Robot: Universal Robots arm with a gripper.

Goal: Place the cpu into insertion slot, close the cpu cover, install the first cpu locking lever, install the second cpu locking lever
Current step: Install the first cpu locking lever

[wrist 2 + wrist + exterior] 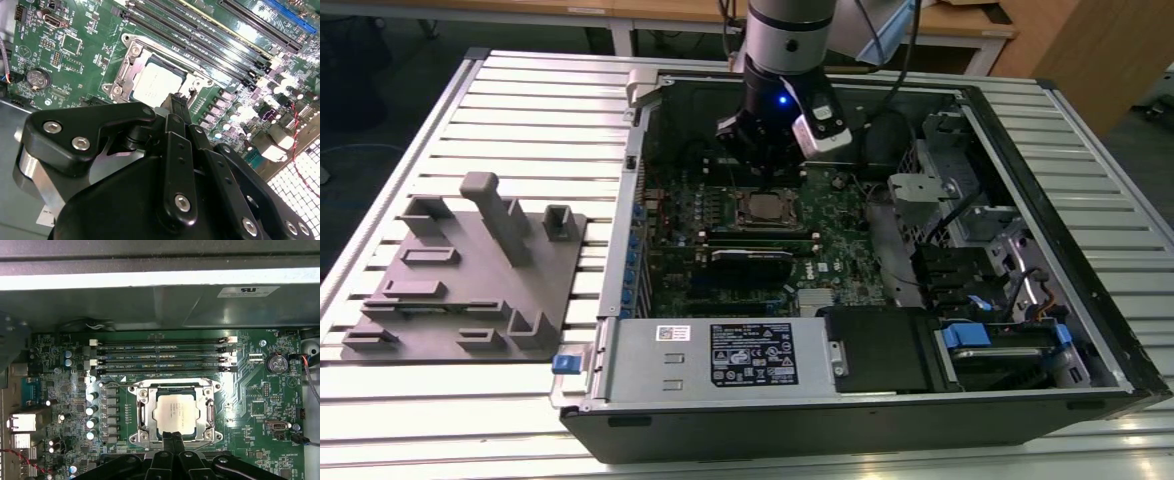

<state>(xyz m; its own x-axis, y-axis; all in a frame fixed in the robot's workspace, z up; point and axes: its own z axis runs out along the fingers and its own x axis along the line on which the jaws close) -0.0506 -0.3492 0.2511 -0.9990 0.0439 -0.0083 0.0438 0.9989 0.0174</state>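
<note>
1. PC case: lies open on its side on the slatted table. The arm reaches down into it over the motherboard. Judgement: keep the approach vertical and the wrist clear of the case walls and cables.
2. Gripper: fingers pressed together, nothing seen between them. The tip sits at the socket's edge, just beside the cpu cover. Judgement: the closed tip is acting as a pusher, so this looks like lever work, not a pick.
3. Insertion slot: next to the memory slots. The cover appears to be down over it, its frame lying around the chip.
4. Cpu: sits in the slot, pale top showing through the cover's window, looks flat and square to the frame.
5. Locking lever: thin bar along one side of the cover. Judgement: push on the lever only, not on the chip or cover. Sweep it down, then sideways under its hook, slow and with steady force. A slip would hit the nearby caps.
6. Hard to make out:
   - Whether either lever is latched; hooks too small to read.
   - The gripper body hides the socket edge nearest it in both wrist views, so tip contact w/ lever or cover can't be confirmed.
   - Ext. view: the arm blocks part of the socket.
   - Cover fully flat vs slightly raised: can't tell.
</note>
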